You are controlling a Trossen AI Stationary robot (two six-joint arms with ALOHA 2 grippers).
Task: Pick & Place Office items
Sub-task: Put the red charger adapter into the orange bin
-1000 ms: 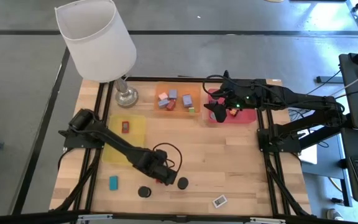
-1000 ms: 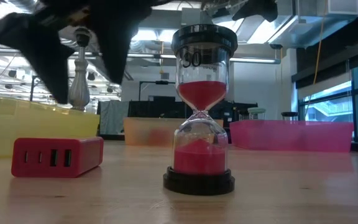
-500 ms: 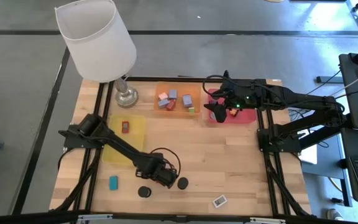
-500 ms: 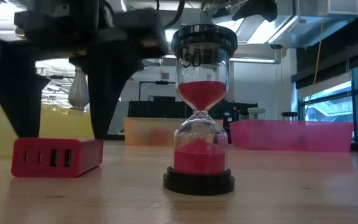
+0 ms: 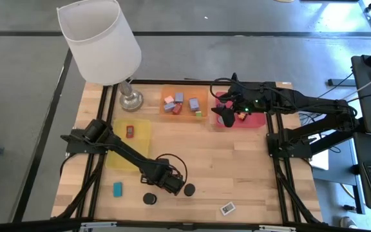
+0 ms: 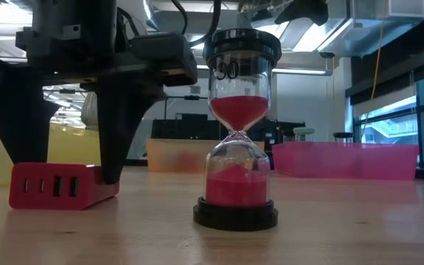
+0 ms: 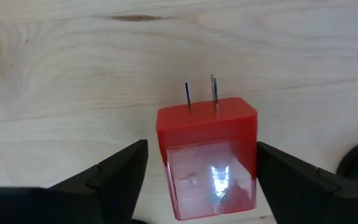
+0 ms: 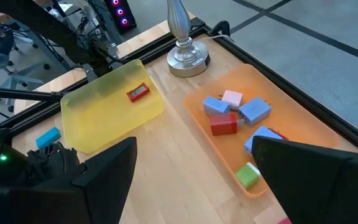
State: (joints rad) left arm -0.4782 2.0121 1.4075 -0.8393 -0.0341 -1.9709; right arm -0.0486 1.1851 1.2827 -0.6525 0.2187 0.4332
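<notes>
A red USB charger block lies flat on the wood in the near middle of the table, its two prongs pointing away from the wrist. My left gripper is open and low over it, one finger on either side. Just right of it stands a red-sand hourglass, which looks like a black disc from above. Another black disc, a teal block and a white tag lie near the table's front edge. My right gripper is open above the pink tray. My left gripper comes down from above, its fingers across the charger's two long sides. One finger stands right against the charger's side, and I cannot tell whether it touches. The charger rests flat on the table.
The yellow tray holds one red piece. The orange tray holds several red, lavender, blue and green blocks. The lamp's base stands at the far left, its white shade overhanging. Bare wood lies in the table's right middle.
My left gripper has moved down and slightly toward the near edge. It has gone from hanging tilted above the red charger to standing upright with a finger on each side of it. The right arm has kept still.
</notes>
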